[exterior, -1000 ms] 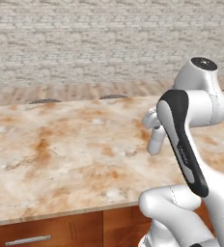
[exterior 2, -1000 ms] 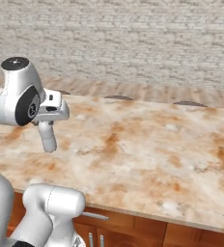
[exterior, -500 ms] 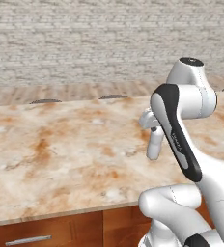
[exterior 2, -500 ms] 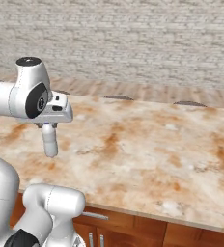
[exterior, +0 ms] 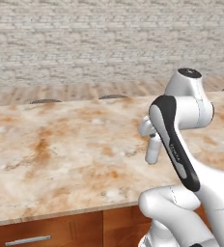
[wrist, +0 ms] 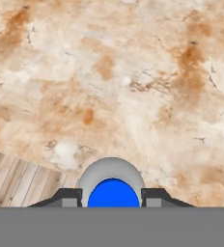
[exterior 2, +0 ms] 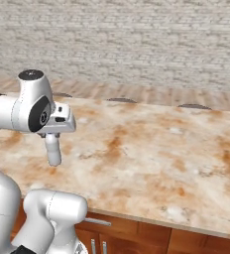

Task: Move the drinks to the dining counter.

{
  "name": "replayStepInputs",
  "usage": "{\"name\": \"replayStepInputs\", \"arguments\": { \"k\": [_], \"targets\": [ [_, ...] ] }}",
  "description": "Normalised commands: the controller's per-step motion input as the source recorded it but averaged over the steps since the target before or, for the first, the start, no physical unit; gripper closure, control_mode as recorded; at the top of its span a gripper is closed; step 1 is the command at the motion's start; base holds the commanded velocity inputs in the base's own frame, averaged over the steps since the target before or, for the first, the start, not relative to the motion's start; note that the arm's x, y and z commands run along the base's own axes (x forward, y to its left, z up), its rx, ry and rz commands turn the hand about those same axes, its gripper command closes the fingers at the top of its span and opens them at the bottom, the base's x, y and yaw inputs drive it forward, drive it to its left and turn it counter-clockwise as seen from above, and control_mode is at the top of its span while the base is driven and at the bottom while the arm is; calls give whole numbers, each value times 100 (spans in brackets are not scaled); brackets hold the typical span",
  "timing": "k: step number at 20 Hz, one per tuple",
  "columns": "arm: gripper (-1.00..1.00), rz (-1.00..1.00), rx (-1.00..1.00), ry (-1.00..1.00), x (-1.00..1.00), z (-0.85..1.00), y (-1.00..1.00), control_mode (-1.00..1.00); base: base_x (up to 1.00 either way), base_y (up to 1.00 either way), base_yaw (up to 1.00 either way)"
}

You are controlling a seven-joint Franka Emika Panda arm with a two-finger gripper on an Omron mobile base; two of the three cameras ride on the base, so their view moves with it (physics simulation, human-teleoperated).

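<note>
A slim whitish bottle point(exterior: 153, 150) point(exterior 2: 53, 150) with a blue cap point(wrist: 113, 194) hangs upright in my gripper point(exterior: 151, 136) point(exterior 2: 54, 136) point(wrist: 112, 195), which is shut on its top. The bottle is over the dining counter point(exterior: 61, 154) point(exterior 2: 161, 158) point(wrist: 133, 72), a wide beige marble top with rust veins and wooden fronts below. Its base is still well above the top, some way in from the front edge. In the hand view the two dark fingertips point(wrist: 68, 195) flank the cap.
A pale brick wall and a wood floor lie beyond the counter's far edge, where flat dark round shapes point(exterior: 45, 101) point(exterior 2: 121, 100) show. The counter's near edge runs past the bottle, with wood floor point(wrist: 17, 178) beyond it. A drawer handle point(exterior: 27, 240) sits below.
The arm has folded down and the hand has sunk a little, bringing the held bottle lower towards the counter top. The grip on the bottle stays the same.
</note>
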Motion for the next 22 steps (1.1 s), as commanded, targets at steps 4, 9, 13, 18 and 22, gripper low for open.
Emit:
{"name": "replayStepInputs", "arguments": {
  "k": [4,9,13,18,22],
  "targets": [
    [100,1,0,0,8,-25,0,-100,0,0,0],
    [100,1,0,0,20,-24,0,-100,0,0,0],
    [100,1,0,0,27,-35,0,-100,0,0,0],
    [100,1,0,0,32,-27,0,-100,0,0,0],
    [100,1,0,0,28,-23,0,-100,0,0,0]
  ]
}}
